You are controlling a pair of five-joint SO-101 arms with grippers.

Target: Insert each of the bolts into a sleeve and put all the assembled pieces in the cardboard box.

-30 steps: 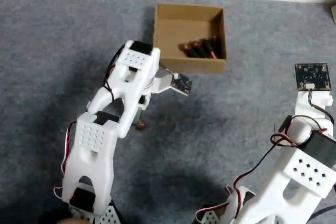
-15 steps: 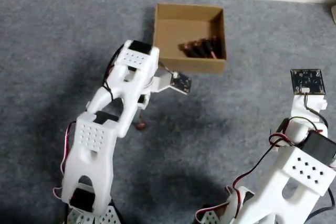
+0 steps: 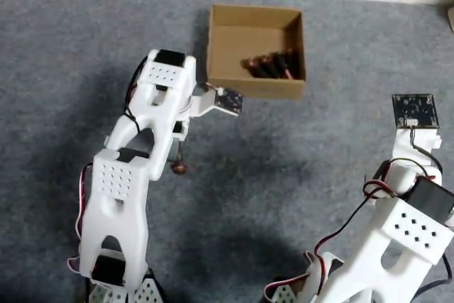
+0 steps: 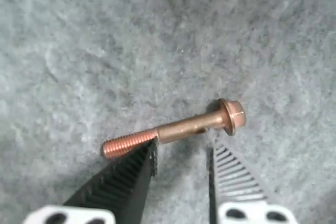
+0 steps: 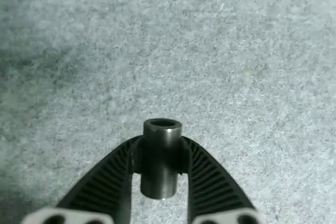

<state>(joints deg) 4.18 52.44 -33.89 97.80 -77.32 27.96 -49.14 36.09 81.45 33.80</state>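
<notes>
Several assembled pieces [image 3: 273, 64] already lie in the open brown cardboard box [image 3: 259, 89], while near its front-left corner one coppery threaded bolt [image 4: 178, 128] rests unsleeved on the grey carpet [image 4: 79, 35] before the left gripper [image 4: 182, 148] with its jaws spread, and the right gripper [image 5: 160, 145] clamps a dark cylindrical metal sleeve [image 5: 160, 161].

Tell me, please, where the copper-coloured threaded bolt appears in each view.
High view: copper-coloured threaded bolt left of centre, beside the white left arm, nearer than the cardboard box.
Left wrist view: the bolt mid-picture, crossing the fingertips of the open left gripper.
Right wrist view: right gripper holding a dark cylindrical sleeve.
Shared landmark: grey carpet.
</notes>
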